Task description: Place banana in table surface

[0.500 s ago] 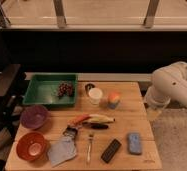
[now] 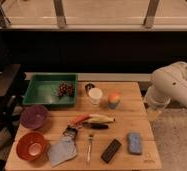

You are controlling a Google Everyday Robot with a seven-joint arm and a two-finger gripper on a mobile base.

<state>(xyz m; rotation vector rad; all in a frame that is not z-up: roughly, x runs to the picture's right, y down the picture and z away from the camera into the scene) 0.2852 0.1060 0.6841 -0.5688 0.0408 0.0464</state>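
The banana (image 2: 101,119) is small and pale yellow, and lies flat near the middle of the light wooden table surface (image 2: 132,116). An orange-red carrot-like object (image 2: 79,119) touches its left end, and a black-handled utensil (image 2: 98,125) lies just in front of it. My white arm (image 2: 173,89) is bent beside the table's right edge, well right of the banana. My gripper is in view, hanging below the arm.
A green tray (image 2: 43,95) holding grapes (image 2: 64,89) stands at the back left. A white cup (image 2: 95,95) and an orange-topped cup (image 2: 114,100) stand behind the banana. A purple bowl (image 2: 34,116), orange bowl (image 2: 32,145), cloth (image 2: 63,150), fork (image 2: 89,145), black block (image 2: 111,150) and blue sponge (image 2: 134,142) fill the front.
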